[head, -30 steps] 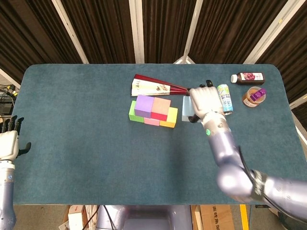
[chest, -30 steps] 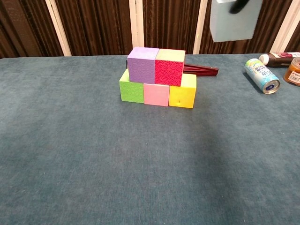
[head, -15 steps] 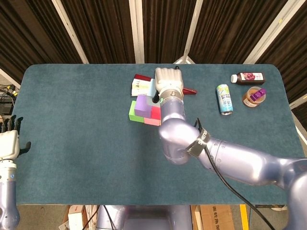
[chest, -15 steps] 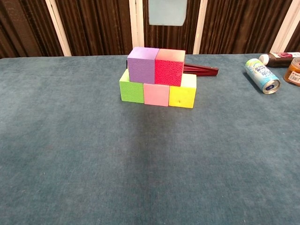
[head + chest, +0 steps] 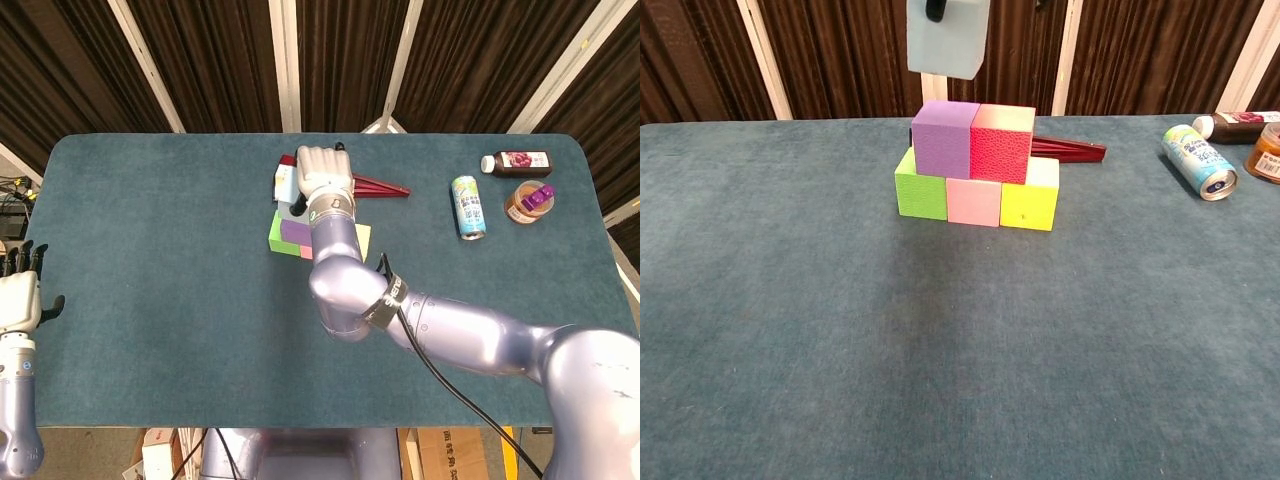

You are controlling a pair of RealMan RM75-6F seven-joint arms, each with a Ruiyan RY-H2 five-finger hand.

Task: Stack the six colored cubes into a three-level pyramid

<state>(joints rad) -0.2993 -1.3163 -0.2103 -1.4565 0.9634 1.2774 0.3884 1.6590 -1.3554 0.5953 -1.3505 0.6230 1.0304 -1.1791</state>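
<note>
1. R hand (image 5: 322,175) grips light-blue cube (image 5: 947,38), fingers wrapped over it; held in air above the stack, apart from it. In chest view it hangs over purple cube (image 5: 943,138), toward 9 o'clock of stack centre.
2. L hand (image 5: 18,300) at table's 8 o'clock edge, holds nothing, fingers apart and pointing up, well apart from cubes.
3. Stack: bottom row green cube (image 5: 921,186), pink cube (image 5: 973,202), yellow cube (image 5: 1031,200) touching; on top purple + red cube (image 5: 1002,141) touching. Only the top cube is left to place.
4. Risk: the blue is offset toward purple, not over the purple/red seam. Lowered here it'd sit on one cube only, steady but off the stack's centre.
5. Risk: fingers hold the cube high, but it could nudge purple/red while lowering or letting go and shift the 2nd level.
6. Risk: arm covers the stack in head view, so alignment is hard to judge there.
7. Surface: teal felt-like table (image 5: 840,350), soft, some grip.
8. Room: dark curtains w/ white posts behind. Folded fan (image 5: 1070,150) just behind stack at 12; can (image 5: 1199,162), bottle (image 5: 517,162), jar (image 5: 527,202) at 2 o'clock, well apart.
</note>
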